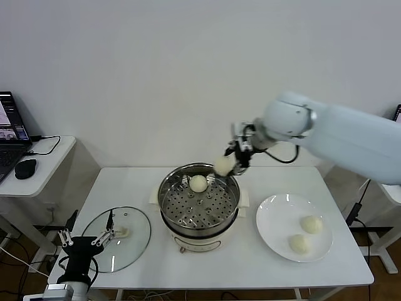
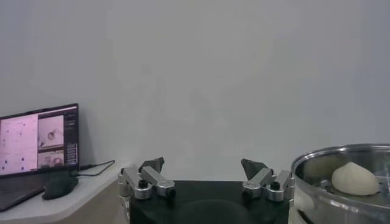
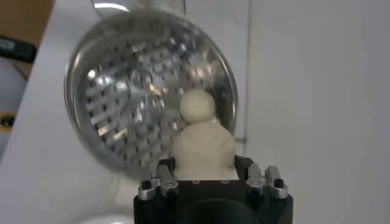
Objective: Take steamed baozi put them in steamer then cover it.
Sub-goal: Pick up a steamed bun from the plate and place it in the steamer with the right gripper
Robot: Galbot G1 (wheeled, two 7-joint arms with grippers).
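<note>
My right hand (image 1: 230, 162) hung over the far right rim of the steamer (image 1: 199, 210), closed around one steamed baozi (image 1: 222, 165). In my right wrist view that bun (image 3: 205, 152) sat snug between the fingers (image 3: 159, 180), filling the gap, with the perforated tray (image 3: 134, 97) spread out beneath it. A second baozi (image 1: 198, 183) lay on the tray toward the back of the pot, apart from the one I held; in the left wrist view it showed as a pale dome (image 2: 354, 179) behind the steel wall (image 2: 317, 182).

Two more baozi waited on the white plate (image 1: 270, 216) to the right of the steamer: one (image 1: 311, 224) farther back, one (image 1: 299, 244) nearer the front edge, close together but not touching.

My left hand (image 1: 84, 237) was down at the front left corner of the worktop (image 1: 250, 263), its fingers (image 2: 149, 176) spread wide and gripping nothing. The cover (image 1: 128, 244) lay flat on the worktop just beside that hand, left of the steamer, its cream handle (image 1: 119, 232) facing up.

Off to the left, on a separate side table (image 1: 47, 166), stood a laptop (image 1: 11, 135) with its screen lit and a dark mouse (image 1: 26, 168) beside it.
</note>
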